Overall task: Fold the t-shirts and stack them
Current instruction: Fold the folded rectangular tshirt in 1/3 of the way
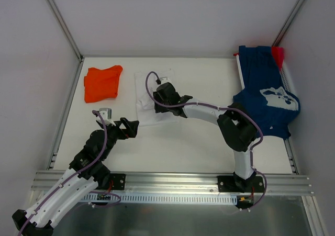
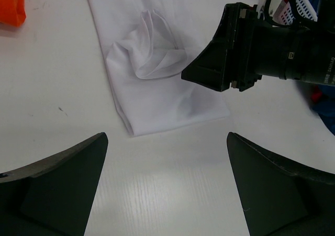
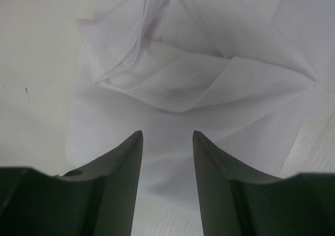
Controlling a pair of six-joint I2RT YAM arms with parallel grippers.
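Note:
A folded white t-shirt (image 1: 142,92) lies at the table's middle back, with a rumpled fold on top (image 2: 157,58). My right gripper (image 1: 157,104) hovers low over it, open, its jaws over the shirt beside the rumpled fold with nothing between them. The white shirt fills the right wrist view (image 3: 199,74). My left gripper (image 1: 131,127) is open and empty over bare table just in front of the shirt (image 2: 167,136). A folded orange t-shirt (image 1: 103,82) lies at the back left. A navy t-shirt with white print (image 1: 267,92) is draped at the back right, a small red one (image 1: 278,54) behind it.
The navy shirt hangs over a white slotted basket (image 1: 287,81) at the right edge. Metal frame rails (image 1: 63,110) border the table on the left and front. The right arm's body (image 2: 246,47) reaches across the left wrist view above the white shirt.

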